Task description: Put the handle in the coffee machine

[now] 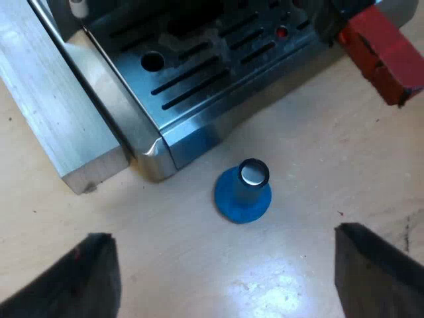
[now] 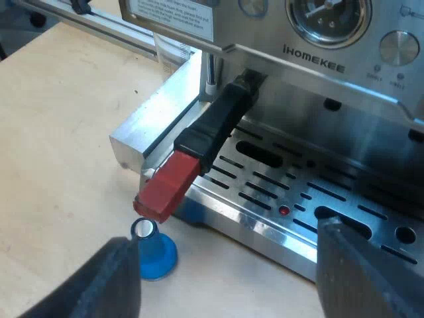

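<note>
Handle (image 2: 213, 127) sits in machine (image 2: 318, 79) front, red end near blue tamper (image 1: 242, 192). Left gripper (image 1: 225, 281), right gripper (image 2: 228, 278): fingers apart, empty.

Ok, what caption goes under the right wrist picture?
The holder's red-ended handle sticks out of the espresso machine front, near the blue tamper.

The left gripper (image 1: 222, 245) was seen with its fingers (image 1: 86, 281) spread wide (nothing gripped between them); the right gripper (image 2: 228, 235) was likewise parted, its fingers (image 2: 371, 271) empty.
</note>
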Controlling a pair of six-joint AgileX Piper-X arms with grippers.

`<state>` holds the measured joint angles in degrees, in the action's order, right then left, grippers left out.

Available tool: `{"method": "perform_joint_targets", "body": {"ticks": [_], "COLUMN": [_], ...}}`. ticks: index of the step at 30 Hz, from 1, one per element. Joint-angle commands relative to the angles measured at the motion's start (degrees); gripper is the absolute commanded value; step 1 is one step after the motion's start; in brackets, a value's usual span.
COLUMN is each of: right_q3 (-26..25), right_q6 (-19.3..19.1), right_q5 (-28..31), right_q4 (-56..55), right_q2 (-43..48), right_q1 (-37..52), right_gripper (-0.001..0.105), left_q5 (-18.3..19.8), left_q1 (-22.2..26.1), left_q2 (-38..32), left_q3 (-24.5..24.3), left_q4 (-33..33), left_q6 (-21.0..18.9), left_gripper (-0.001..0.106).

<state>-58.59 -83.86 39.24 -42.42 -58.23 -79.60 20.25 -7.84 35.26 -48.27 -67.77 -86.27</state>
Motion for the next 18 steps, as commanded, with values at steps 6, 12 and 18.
{"method": "perform_joint_targets", "body": {"ticks": [6,12,18], "right_q3": [-2.0,-7.3,-11.5], "right_q6": [-0.4,-4.0,-6.4], "right_q5": [-6.9,-15.9,-22.0], "right_q4": [0.2,0.2,-0.7], "right_q2": [0.5,0.9,3.8], "right_q1": [4.8,16.2,26.7], "right_gripper": [0.059,0.059,0.059], "left_q5": [-0.3,-0.3,-0.8], "left_q1": [0.0,0.0,0.0], "left_q2": [-2.0,-2.0,-2.0], "left_q3": [-2.7,-9.3,-14.0], "left_q4": [-0.4,2.9,10.7], "left_q6": [0.1,0.1,0.1], "left_gripper": [0.071,0.071,0.071]}}
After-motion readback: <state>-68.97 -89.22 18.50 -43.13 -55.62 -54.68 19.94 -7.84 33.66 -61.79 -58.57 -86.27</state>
